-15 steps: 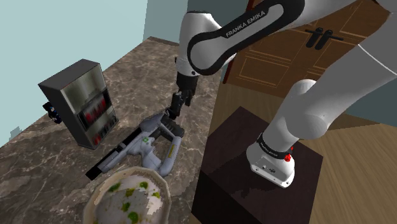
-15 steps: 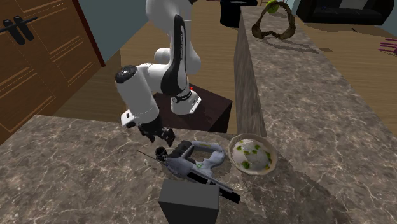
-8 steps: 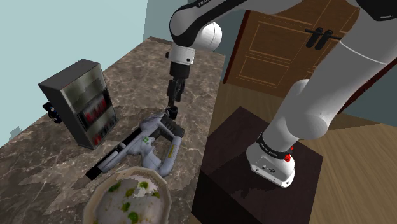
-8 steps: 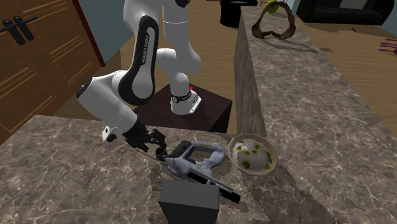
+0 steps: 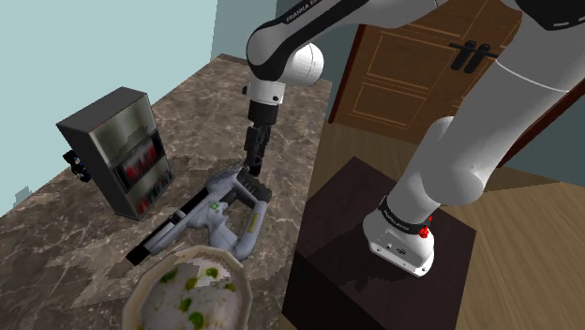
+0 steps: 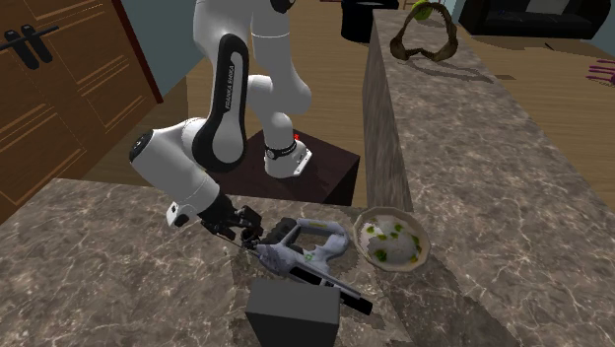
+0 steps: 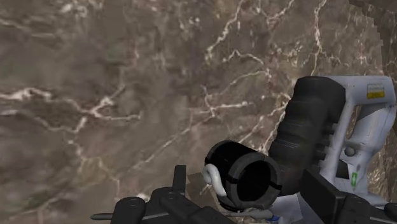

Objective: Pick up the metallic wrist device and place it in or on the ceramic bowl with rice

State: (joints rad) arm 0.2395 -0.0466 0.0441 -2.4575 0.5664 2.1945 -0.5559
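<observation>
- While the watch [image 7: 251,181] lies on the counter [image 7: 95,95], a dark ring of band with a pale loop at its side, just beside the black handle of the power tool [image 5: 220,211], the step in hand is the reach and grasp. Nothing is lifted yet.
- The fingers [image 7: 184,209] stand apart, low over the watch, which sits between them near their tips. I cannot tell whether either one touches it.
- As I judge it, the next move is to sink a little more so the fingers straddle the band, then close and lift straight up. The tool's handle crowds one side and could be caught or nudged.
- The carry after that runs along the power tool to the bowl [image 5: 150,272], which sits near the tool's other end, well apart from the watch. The release should come from above its rim.
- Counted: one watch, one bowl of rice with green bits, one power tool, one black box [image 5: 117,150] standing upright on the counter beyond the tool, and one arm [image 5: 281,42].
</observation>
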